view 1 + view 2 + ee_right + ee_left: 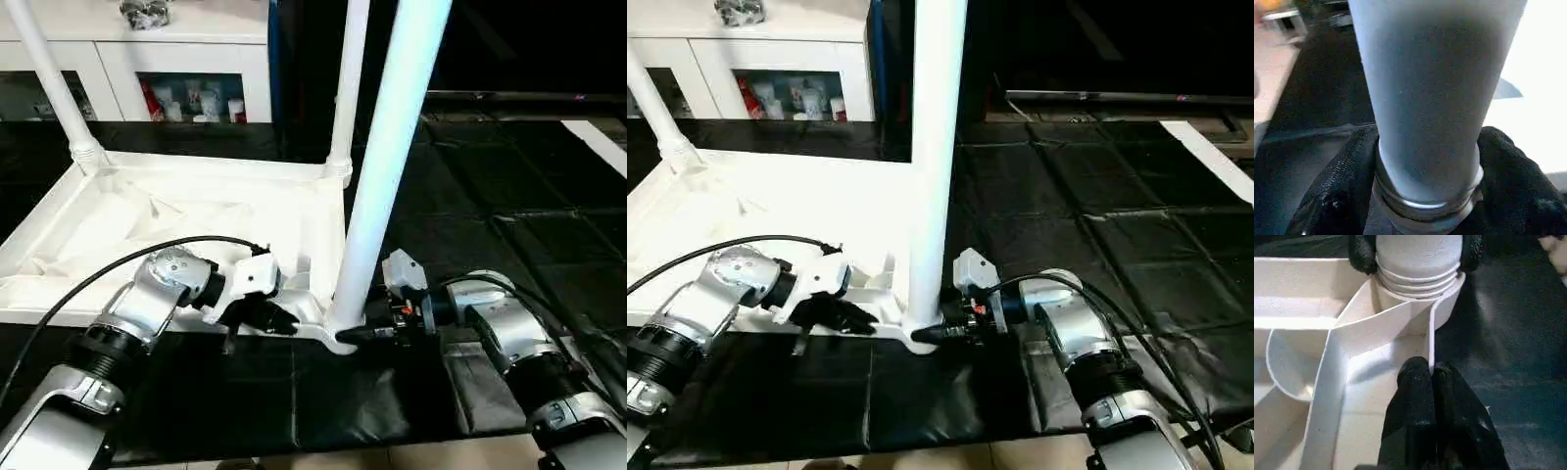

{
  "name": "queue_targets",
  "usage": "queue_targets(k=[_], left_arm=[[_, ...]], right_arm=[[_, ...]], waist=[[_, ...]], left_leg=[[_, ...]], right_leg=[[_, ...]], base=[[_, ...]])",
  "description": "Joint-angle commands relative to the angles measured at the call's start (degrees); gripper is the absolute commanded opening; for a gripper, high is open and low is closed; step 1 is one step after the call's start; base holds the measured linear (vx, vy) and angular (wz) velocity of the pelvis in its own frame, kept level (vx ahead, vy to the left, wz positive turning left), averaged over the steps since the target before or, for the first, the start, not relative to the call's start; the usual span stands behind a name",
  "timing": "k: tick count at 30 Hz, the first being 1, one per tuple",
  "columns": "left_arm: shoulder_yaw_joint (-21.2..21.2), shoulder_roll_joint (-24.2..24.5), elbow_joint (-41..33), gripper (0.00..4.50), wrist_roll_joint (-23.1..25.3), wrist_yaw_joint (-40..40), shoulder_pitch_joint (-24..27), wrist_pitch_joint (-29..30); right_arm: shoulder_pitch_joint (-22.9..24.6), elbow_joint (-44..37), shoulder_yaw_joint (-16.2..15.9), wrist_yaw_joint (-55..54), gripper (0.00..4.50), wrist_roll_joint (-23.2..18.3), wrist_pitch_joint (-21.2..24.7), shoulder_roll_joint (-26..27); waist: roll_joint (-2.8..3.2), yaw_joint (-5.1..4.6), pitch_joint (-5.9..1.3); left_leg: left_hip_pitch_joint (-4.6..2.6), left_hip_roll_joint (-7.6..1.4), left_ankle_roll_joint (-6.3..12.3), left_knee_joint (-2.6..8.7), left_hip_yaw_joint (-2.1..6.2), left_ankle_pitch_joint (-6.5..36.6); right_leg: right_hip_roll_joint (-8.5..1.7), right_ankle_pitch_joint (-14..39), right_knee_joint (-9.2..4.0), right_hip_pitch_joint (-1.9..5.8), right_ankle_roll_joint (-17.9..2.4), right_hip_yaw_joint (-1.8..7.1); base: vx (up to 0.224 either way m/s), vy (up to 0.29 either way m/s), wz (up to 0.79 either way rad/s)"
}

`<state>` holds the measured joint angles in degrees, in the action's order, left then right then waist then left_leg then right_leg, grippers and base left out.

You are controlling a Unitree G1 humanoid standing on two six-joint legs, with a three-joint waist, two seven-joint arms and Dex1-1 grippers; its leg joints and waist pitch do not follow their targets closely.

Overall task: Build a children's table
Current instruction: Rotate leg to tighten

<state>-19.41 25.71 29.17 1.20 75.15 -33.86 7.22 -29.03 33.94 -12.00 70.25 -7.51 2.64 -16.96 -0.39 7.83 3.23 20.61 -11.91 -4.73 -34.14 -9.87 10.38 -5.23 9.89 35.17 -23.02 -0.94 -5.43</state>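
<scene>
The white table top lies upside down on the floor, ribs facing up. Two legs stand in its far sockets. A third leg stands upright in the near right corner socket. My right gripper is shut on this leg's base, with one black finger on each side of the leg just above its ringed end. My left gripper is shut on the table top's thin rim wall, a short way from that socket.
Black mats cover the floor under and to the right of the table top. A white cabinet with glass doors stands behind it. Dark furniture runs along the back right. A pale strip lies at the far right.
</scene>
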Motion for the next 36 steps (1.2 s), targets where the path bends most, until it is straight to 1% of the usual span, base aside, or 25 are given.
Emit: queue_targets(k=[1, 2, 3, 4, 5, 6, 7, 8, 10, 12, 13, 14, 16, 18, 20, 23, 24, 27, 28, 29, 30, 31, 32, 33, 36], left_arm=[[-0.2, -4.0, -0.3, 0.00, -0.5, -4.8, -1.4, 2.9], [0.7, -5.9, 0.0, 0.00, -0.6, -8.1, -2.0, 4.5], [0.7, -5.9, 0.0, 0.00, -0.6, -8.1, -2.0, 4.5], [1.4, -7.5, 0.3, 0.00, -0.6, -11.0, -2.5, 6.1], [3.3, -11.4, 1.1, 0.00, -0.5, -18.2, -4.0, 10.3], [3.3, -11.4, 1.1, 0.00, -0.5, -18.2, -4.0, 10.3], [3.8, -12.5, 1.5, 0.00, -0.5, -20.2, -4.6, 11.3], [5.0, -14.4, 2.4, 0.00, -0.6, -23.9, -5.6, 12.8], [5.6, -15.4, 2.9, 0.00, -0.6, -26.0, -6.2, 13.6], [7.2, -18.0, 3.9, 0.00, -0.8, -31.2, -7.7, 14.6], [7.5, -18.5, 4.0, 0.00, -0.8, -32.1, -7.9, 14.8], [7.9, -19.4, 4.0, 0.00, -0.6, -33.5, -8.1, 14.7], [8.1, -19.7, 3.7, 0.00, -0.2, -33.9, -8.1, 15.0], [8.0, -19.9, 3.0, 0.00, 0.2, -33.5, -7.8, 15.2], [8.1, -19.9, 2.4, 0.00, 0.3, -33.2, -7.4, 15.4], [7.3, -18.9, 1.7, 0.00, 0.3, -32.0, -6.8, 15.2], [7.2, -18.8, 1.7, 0.00, 0.3, -31.8, -6.7, 15.1], [6.3, -17.7, 1.7, 0.00, 0.6, -30.4, -6.3, 13.5], [5.9, -16.8, 1.9, 0.00, 0.8, -29.1, -6.0, 12.4], [5.6, -15.7, 2.2, 0.00, 1.0, -27.4, -5.7, 11.2], [5.5, -15.2, 2.2, 0.00, 1.0, -26.5, -5.5, 10.6], [5.2, -14.4, 2.3, 0.00, 1.1, -25.2, -5.3, 9.7], [5.0, -13.6, 2.3, 0.00, 1.0, -23.9, -5.2, 9.0], [4.8, -13.0, 2.2, 0.00, 1.0, -22.8, -5.1, 8.5], [4.6, -12.4, 2.2, 0.00, 0.9, -21.8, -5.0, 8.0]], right_arm=[[-0.2, -1.4, -0.2, -5.5, 2.68, 0.6, 2.3, 2.7], [-0.1, -1.8, 0.1, -8.4, 2.68, 0.7, 3.8, 4.2], [-0.1, -1.8, 0.1, -8.4, 2.68, 0.7, 3.9, 4.2], [-0.1, -2.2, 0.5, -11.1, 2.68, 0.7, 5.2, 5.8], [-1.0, -1.1, 2.0, -19.8, 2.68, 0.6, 8.3, 10.8], [-1.0, -1.1, 2.0, -19.8, 2.67, 0.6, 8.3, 10.8], [-1.4, -0.4, 2.5, -22.5, 2.67, 0.8, 8.7, 12.3], [-2.4, 1.1, 3.3, -26.9, 2.67, 0.9, 9.5, 14.7], [-3.1, 2.1, 3.7, -29.1, 2.67, 1.0, 9.8, 15.8], [-6.1, 6.1, 4.9, -35.6, 2.67, 1.4, 9.3, 18.7], [-6.6, 6.7, 5.0, -36.6, 2.67, 1.5, 9.2, 19.2], [-8.2, 8.6, 4.7, -38.8, 2.67, 2.6, 8.4, 19.8], [-8.4, 8.6, 4.9, -39.6, 2.67, 3.2, 8.7, 20.2], [-8.2, 7.8, 4.9, -38.4, 3.22, 3.4, 8.3, 20.4], [-7.4, 6.5, 5.1, -37.1, 3.47, 3.1, 8.5, 20.6], [-5.3, 3.5, 5.5, -34.8, 3.67, 2.2, 8.2, 19.7], [-5.2, 3.4, 5.6, -34.8, 3.87, 2.2, 8.1, 19.6], [-4.8, 3.6, 5.8, -34.6, 4.10, 1.6, 7.0, 18.2], [-4.1, 3.3, 6.1, -33.4, 4.21, 1.2, 6.1, 16.9], [-3.3, 2.6, 6.5, -31.8, 4.33, 0.9, 5.2, 15.3], [-2.8, 2.1, 6.7, -31.0, 4.44, 0.7, 4.8, 14.5], [-2.4, 1.5, 7.0, -29.9, 4.44, 0.4, 4.6, 13.5], [-2.0, 0.9, 7.2, -28.8, 4.44, 0.2, 4.5, 12.4], [-1.8, 0.6, 7.2, -27.8, 4.44, 0.2, 4.2, 11.5], [-1.6, 0.3, 7.2, -26.8, 4.44, 0.3, 3.9, 10.5]], waist=[[-0.09, -0.85, -3.38], [0.44, -0.92, -3.51], [0.27, -1.33, -3.39], [0.35, -1.65, -3.50], [0.23, -2.12, -3.53], [0.30, -2.38, -3.38], [0.11, -2.48, -3.68], [0.18, -2.84, -3.69], [0.12, -3.22, -3.85], [0.23, -3.26, -3.95], [0.28, -3.56, -3.97], [0.31, -3.57, -4.21], [0.34, -3.65, -4.30], [0.25, -3.57, -4.46], [0.31, -3.59, -4.56], [0.26, -3.36, -4.48], [0.31, -3.27, -4.32], [0.39, -3.16, -4.31], [0.65, -3.20, -4.26], [0.61, -3.13, -4.23], [0.53, -3.07, -4.32], [0.79, -2.98, -4.29], [0.65, -3.01, -4.35], [0.83, -2.96, -4.35], [0.76, -2.84, -4.26]], left_leg=[[-0.73, -1.25, -0.63, 4.58, 0.31, 16.8], [-0.95, -1.11, -0.72, 4.52, 0.49, 17.3], [-0.91, -1.18, -0.68, 4.62, 0.40, 17.5], [-0.85, -1.14, -0.72, 4.64, 0.63, 17.8], [-0.74, -1.22, -0.91, 4.69, 0.61, 17.3], [-0.67, -1.22, -1.17, 4.73, 0.56, 17.2], [-0.86, -0.96, -1.15, 4.60, 0.68, 17.7], [-0.48, -0.96, -0.90, 4.60, 0.67, 16.7], [-0.44, -0.87, -0.83, 4.51, 0.62, 15.8], [-0.40, -0.84, -0.41, 4.38, 0.48, 14.5], [-0.13, -0.82, -0.42, 4.38, 0.48, 13.7], [-0.16, -0.88, -0.19, 4.26, 0.41, 12.5], [0.04, -0.88, 0.52, 4.13, 0.29, 10.7], [0.13, -0.90, 1.46, 4.03, 0.25, 8.9], [0.12, -0.91, 2.58, 3.87, 0.13, 6.9], [0.10, -0.95, 3.20, 3.87, 0.04, 7.1], [0.12, -0.97, 3.10, 3.94, 0.01, 7.9], [0.04, -1.06, 2.45, 4.07, 0.08, 9.2], [-0.05, -1.07, 2.06, 4.10, 0.11, 9.7], [-0.08, -1.06, 2.15, 4.13, 0.10, 10.6], [-0.05, -1.11, 2.29, 4.08, 0.10, 10.4], [-0.04, -1.11, 2.36, 4.09, 0.15, 10.2], [0.04, -1.15, 2.51, 4.06, 0.14, 9.6], [0.04, -1.14, 2.52, 4.09, 0.20, 9.5], [-0.12, -1.14, 2.35, 4.06, 0.07, 10.4]], right_leg=[[-3.56, 26.5, -5.41, 2.63, -8.3, 2.72], [-3.77, 29.2, -5.80, 2.57, -6.9, 2.63], [-3.61, 29.3, -6.01, 2.45, -6.7, 2.68], [-3.58, 29.1, -6.00, 2.58, -6.6, 2.55], [-3.44, 27.5, -5.79, 2.53, -7.1, 2.62], [-3.30, 26.9, -5.74, 2.39, -7.5, 2.67], [-3.47, 27.9, -5.97, 2.55, -7.1, 2.37], [-3.45, 26.5, -5.78, 2.61, -7.3, 2.55], [-3.37, 24.9, -5.67, 2.68, -7.9, 2.50], [-3.32, 22.3, -5.57, 2.67, -8.5, 2.61], [-3.22, 20.2, -5.17, 2.80, -9.3, 2.62], [-3.15, 17.5, -4.88, 2.85, -9.9, 2.69], [-3.06, 12.9, -4.45, 3.01, -11.1, 2.77], [-3.00, 8.8, -3.93, 3.27, -12.2, 2.79], [-2.94, 4.5, -3.49, 3.36, -13.6, 2.84], [-3.04, 5.0, -3.61, 3.43, -13.7, 2.87], [-3.08, 6.4, -3.80, 3.39, -13.4, 2.89], [-3.19, 8.4, -3.98, 3.33, -12.9, 2.89], [-3.15, 8.8, -4.02, 3.29, -12.9, 2.88], [-3.13, 9.3, -4.31, 3.31, -12.5, 2.87], [-3.14, 8.4, -4.09, 3.36, -12.7, 2.94], [-3.12, 7.8, -4.03, 3.37, -12.8, 2.94], [-3.10, 6.5, -3.83, 3.42, -13.1, 2.96], [-3.11, 6.3, -3.79, 3.44, -13.3, 2.91], [-3.15, 7.7, -3.97, 3.34, -13.6, 2.90]], base=[[0.000, 0.000, 0.00], [0.000, 0.000, 0.00], [0.000, 0.000, 0.00], [0.000, 0.000, 0.00], [0.000, 0.000, 0.00], [0.000, 0.000, 0.00], [0.000, 0.000, 0.00], [0.000, 0.000, 0.00], [0.000, 0.000, 0.00], [0.000, 0.000, 0.00], [0.000, 0.000, 0.00], [0.000, 0.000, 0.00], [0.000, 0.000, 0.00], [0.000, 0.000, 0.00], [0.000, 0.000, 0.00], [0.000, 0.000, 0.00], [0.000, 0.000, 0.00], [0.000, 0.000, 0.00], [0.000, 0.000, 0.00], [0.000, 0.000, 0.00], [0.000, 0.000, 0.00], [0.000, 0.000, 0.00], [0.000, 0.000, 0.00], [0.000, 0.000, 0.00], [0.000, 0.000, 0.00]])
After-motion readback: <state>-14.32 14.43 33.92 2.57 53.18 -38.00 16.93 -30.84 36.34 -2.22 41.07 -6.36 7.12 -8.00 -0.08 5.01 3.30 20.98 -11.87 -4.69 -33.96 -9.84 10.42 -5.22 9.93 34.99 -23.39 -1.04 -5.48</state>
